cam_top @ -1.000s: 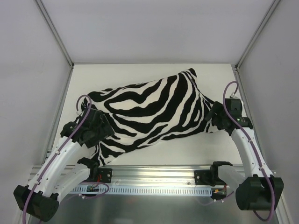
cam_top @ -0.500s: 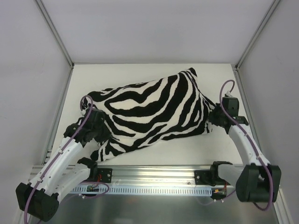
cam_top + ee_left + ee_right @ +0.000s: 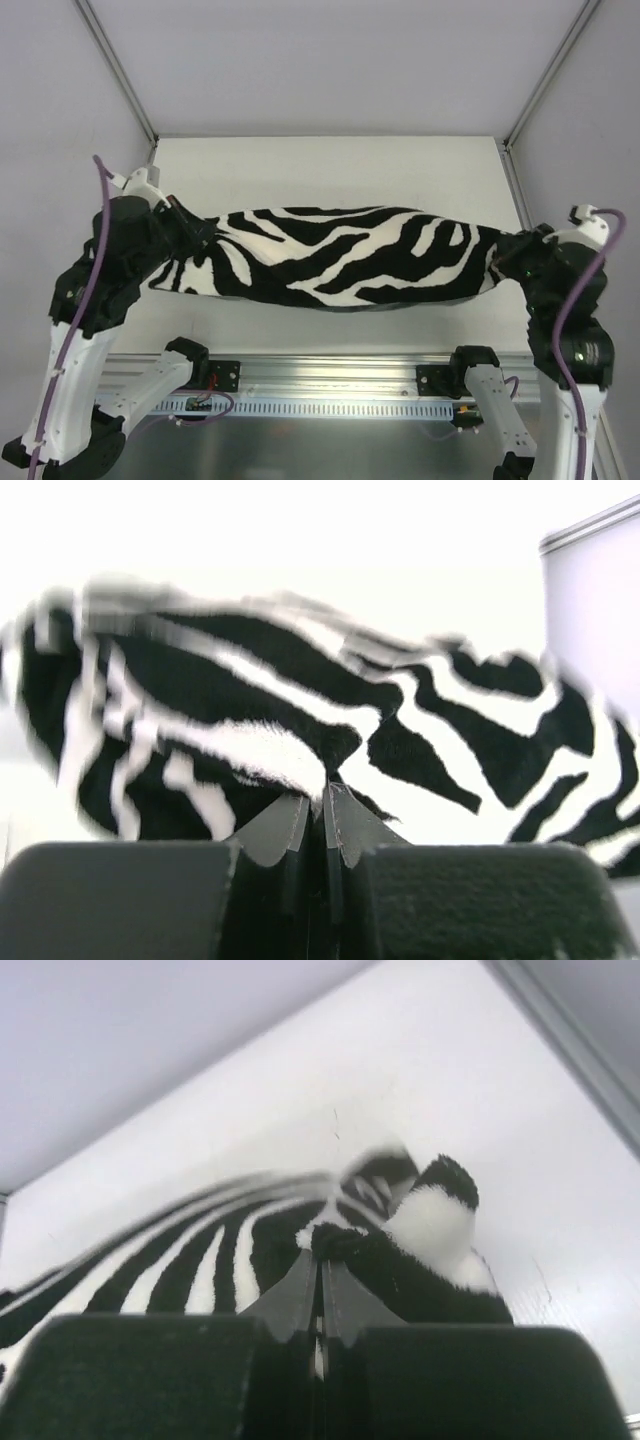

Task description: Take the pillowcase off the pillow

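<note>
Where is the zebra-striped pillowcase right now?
In the top view the pillowcase stretches side to side across the table's near half, its left end pinched in the left tool and its right end in the right tool.

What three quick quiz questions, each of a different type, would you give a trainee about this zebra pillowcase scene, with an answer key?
1. True or false: only one gripper holds the zebra-striped pillowcase.
2. Multiple choice: in the top view, the left gripper grips the case at its A) left end, B) middle, C) right end.
3. Fill the blank: in the right wrist view, the right gripper is shut on a fuzzy ____ of the case.
Key: 1 false, both grippers hold it, one at each end; 2 A; 3 corner.
</note>
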`<action>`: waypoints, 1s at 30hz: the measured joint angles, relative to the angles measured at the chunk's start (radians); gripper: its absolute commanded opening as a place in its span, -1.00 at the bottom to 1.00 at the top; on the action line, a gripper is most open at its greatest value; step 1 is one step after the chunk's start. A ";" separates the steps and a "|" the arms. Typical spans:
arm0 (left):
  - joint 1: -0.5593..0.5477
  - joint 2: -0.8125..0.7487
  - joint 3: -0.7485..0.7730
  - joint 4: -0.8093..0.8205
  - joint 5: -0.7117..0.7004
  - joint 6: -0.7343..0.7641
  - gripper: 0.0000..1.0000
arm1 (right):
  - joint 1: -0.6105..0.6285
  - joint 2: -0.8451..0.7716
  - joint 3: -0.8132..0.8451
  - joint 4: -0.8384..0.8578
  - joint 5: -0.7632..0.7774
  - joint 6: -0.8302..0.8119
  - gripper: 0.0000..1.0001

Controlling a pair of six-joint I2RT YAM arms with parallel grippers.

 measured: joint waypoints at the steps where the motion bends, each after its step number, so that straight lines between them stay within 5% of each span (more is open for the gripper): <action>1: 0.000 -0.011 0.047 -0.025 -0.002 0.010 -1.00 | 0.000 -0.022 0.049 -0.033 0.008 -0.004 -0.99; 7: 0.000 -0.101 0.249 -0.134 -0.007 0.027 -1.00 | 0.000 -0.128 0.288 -0.188 0.024 -0.016 -0.99; 12: 0.000 -0.055 0.269 -0.168 -0.041 0.027 -1.00 | 0.000 -0.093 0.261 -0.180 0.008 -0.017 -0.99; 13: 0.000 -0.014 0.269 -0.170 -0.056 0.031 -1.00 | 0.000 -0.060 0.241 -0.166 0.002 -0.018 -0.86; 14: 0.005 0.049 0.272 -0.171 -0.071 0.039 -0.89 | 0.000 -0.006 0.219 -0.143 -0.004 -0.018 -0.68; 15: 0.022 0.119 0.272 -0.166 -0.080 0.044 -0.55 | 0.000 0.068 0.210 -0.127 -0.006 -0.019 -0.41; 16: 0.063 0.221 0.280 -0.163 -0.058 0.060 -0.20 | 0.000 0.167 0.213 -0.106 -0.006 -0.025 0.08; 17: 0.113 0.315 0.291 -0.139 -0.039 0.073 0.68 | 0.000 0.285 0.235 -0.083 -0.006 -0.028 0.25; 18: 0.150 0.389 0.306 -0.117 -0.022 0.086 0.93 | 0.000 0.387 0.266 -0.068 -0.007 -0.031 0.40; 21: 0.240 0.628 0.337 -0.037 0.001 0.098 0.97 | 0.000 0.670 0.322 0.017 -0.021 -0.047 0.95; 24: 0.250 0.680 0.313 -0.038 0.024 0.113 0.97 | 0.000 0.674 0.196 0.045 -0.024 -0.062 0.99; 30: 0.241 0.461 0.241 -0.008 0.032 0.135 0.83 | 0.000 0.416 0.074 0.072 -0.027 -0.066 0.95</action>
